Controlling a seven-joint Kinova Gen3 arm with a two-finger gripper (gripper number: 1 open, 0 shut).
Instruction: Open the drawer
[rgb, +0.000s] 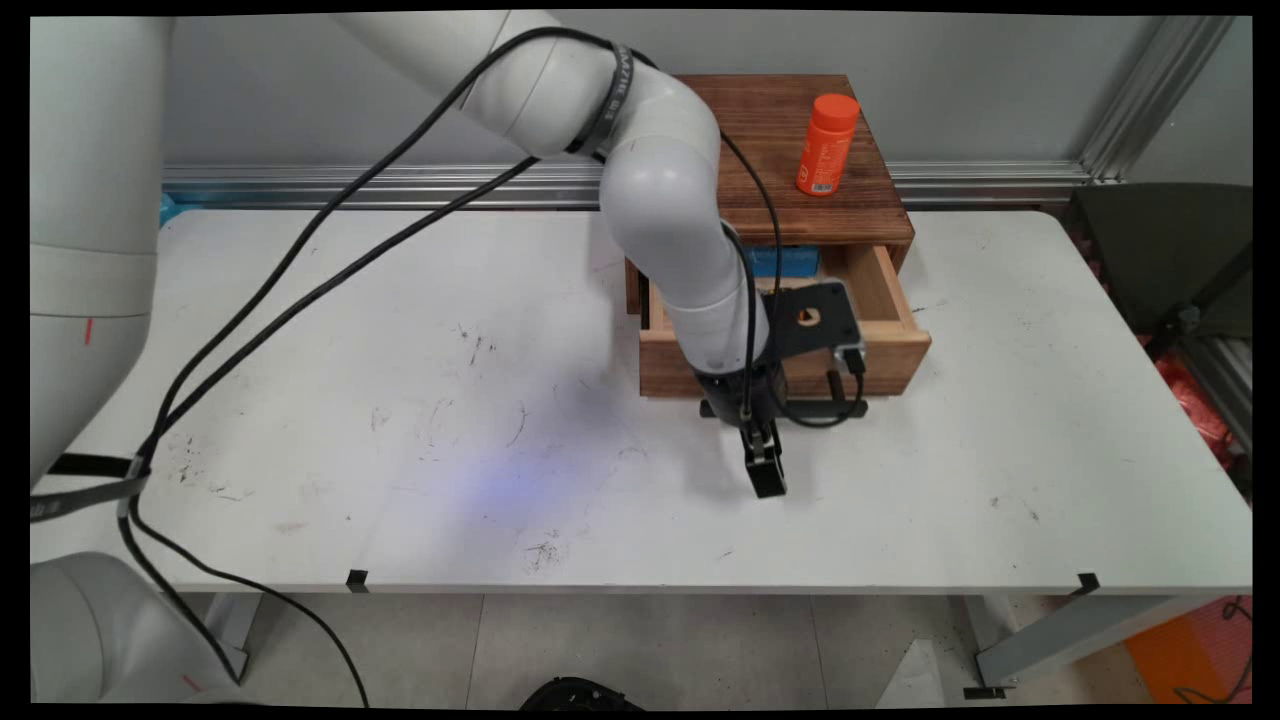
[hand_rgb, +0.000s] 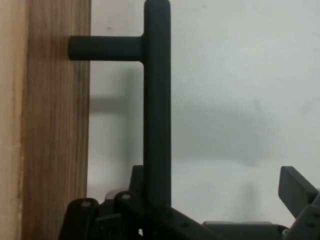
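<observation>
A wooden box (rgb: 800, 150) stands at the table's back with its drawer (rgb: 885, 350) pulled out. A black bar handle (rgb: 812, 408) (hand_rgb: 157, 100) is fixed on the drawer front (hand_rgb: 55, 125). My gripper (rgb: 765, 465) (hand_rgb: 215, 200) hangs just in front of the drawer, low over the table, and is open. The handle bar runs close along the left finger, and the right fingertip (hand_rgb: 296, 189) stands well clear of it over bare table. Nothing is held.
An orange bottle (rgb: 827, 143) stands upright on top of the box. Something blue (rgb: 785, 262) lies at the back of the drawer, partly hidden by the arm. Black cables (rgb: 300, 290) hang across the table's left half. The white table (rgb: 1050, 450) stretches right of the drawer.
</observation>
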